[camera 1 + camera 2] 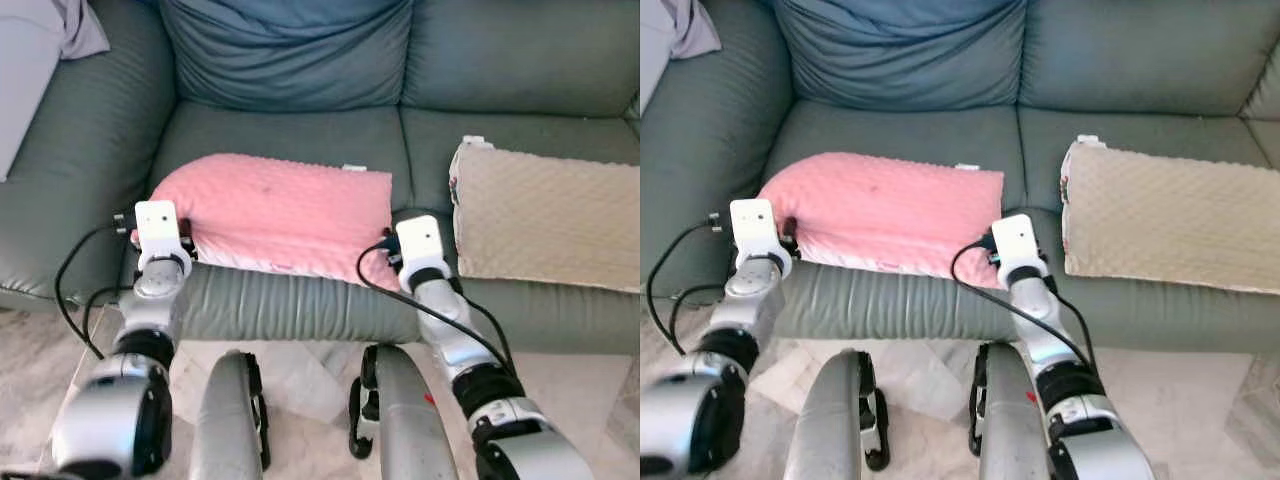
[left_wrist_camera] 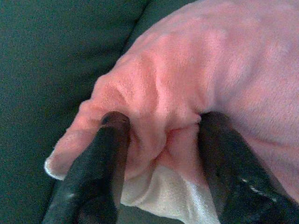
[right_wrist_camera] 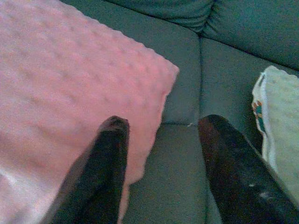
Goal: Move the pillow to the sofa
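Note:
A pink dimpled pillow (image 1: 270, 210) lies on the seat of the grey-green sofa (image 1: 290, 130), its near edge reaching the front of the seat cushion. My left gripper (image 2: 161, 121) is at the pillow's left corner, and bunched pink fabric (image 2: 163, 107) lies between its two open fingers. My right gripper (image 3: 161, 123) stands open at the pillow's right near corner. One of its fingers (image 3: 110, 154) is over the pillow's edge, the other over bare sofa seat.
A beige dimpled pillow (image 1: 545, 215) lies on the right seat cushion. A blue cushion (image 1: 290, 50) leans on the backrest and a grey cloth (image 1: 85, 25) hangs over the left armrest. Below are my legs (image 1: 230, 420) and a pale sheet (image 1: 300, 375) on the marble floor.

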Controlling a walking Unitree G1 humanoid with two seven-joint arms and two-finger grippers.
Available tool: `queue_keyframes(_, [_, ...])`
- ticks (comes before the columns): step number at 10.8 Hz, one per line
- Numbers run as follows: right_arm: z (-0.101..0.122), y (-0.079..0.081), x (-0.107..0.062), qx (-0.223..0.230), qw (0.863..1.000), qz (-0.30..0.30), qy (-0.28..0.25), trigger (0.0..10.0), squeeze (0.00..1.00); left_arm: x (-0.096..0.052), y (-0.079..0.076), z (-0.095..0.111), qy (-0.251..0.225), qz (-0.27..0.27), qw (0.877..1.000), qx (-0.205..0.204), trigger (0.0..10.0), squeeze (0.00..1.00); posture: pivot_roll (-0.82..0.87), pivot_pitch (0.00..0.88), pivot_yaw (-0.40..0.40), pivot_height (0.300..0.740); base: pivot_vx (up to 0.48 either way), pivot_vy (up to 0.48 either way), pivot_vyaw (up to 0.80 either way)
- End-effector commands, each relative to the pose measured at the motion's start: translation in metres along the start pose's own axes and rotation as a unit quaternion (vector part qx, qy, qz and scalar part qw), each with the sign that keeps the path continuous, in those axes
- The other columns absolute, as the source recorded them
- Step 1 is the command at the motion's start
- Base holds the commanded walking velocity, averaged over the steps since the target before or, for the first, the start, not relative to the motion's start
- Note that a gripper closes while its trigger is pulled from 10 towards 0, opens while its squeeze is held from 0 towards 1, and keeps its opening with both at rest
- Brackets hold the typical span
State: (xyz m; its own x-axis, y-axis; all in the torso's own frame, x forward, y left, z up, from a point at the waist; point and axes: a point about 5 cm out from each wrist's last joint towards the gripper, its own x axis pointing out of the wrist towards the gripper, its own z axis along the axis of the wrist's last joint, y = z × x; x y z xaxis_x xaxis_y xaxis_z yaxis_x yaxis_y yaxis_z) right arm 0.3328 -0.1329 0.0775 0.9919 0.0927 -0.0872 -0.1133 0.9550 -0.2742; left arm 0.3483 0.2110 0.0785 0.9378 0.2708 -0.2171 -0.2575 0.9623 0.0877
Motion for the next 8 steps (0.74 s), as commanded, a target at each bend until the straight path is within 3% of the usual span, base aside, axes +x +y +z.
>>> queue_keyframes(1, [-0.004, 0.005, -0.004, 0.002, 1.000, 0.008, 0.004, 10.0, 1.00, -0.004, 0.002, -0.008, 0.012, -0.002, 1.000, 0.000, 10.0, 1.00, 0.01, 0.229, -0.002, 0.636, 0.000, 0.000, 0.00])
queue_keyframes(5, [-0.003, 0.013, -0.006, 0.014, 0.999, 0.030, -0.002, 10.0, 1.00, -0.023, 0.001, -0.019, 0.027, -0.013, 1.000, -0.001, 10.0, 1.00, 0.02, 0.221, 0.002, 0.636, 0.000, 0.000, 0.00])
queue_keyframes(7, [-0.002, 0.020, -0.007, 0.026, 0.999, 0.046, -0.006, 10.0, 1.00, -0.029, -0.003, -0.017, 0.028, -0.021, 0.999, -0.007, 10.0, 1.00, 0.02, 0.222, 0.002, 0.636, 0.000, 0.000, 0.00])
queue_keyframes(8, [-0.001, 0.026, -0.009, 0.042, 0.997, 0.065, -0.010, 10.0, 1.00, -0.031, -0.006, -0.007, 0.005, -0.037, 0.999, 0.010, 10.0, 1.00, 0.03, 0.219, 0.004, 0.636, 0.000, 0.000, 0.00])
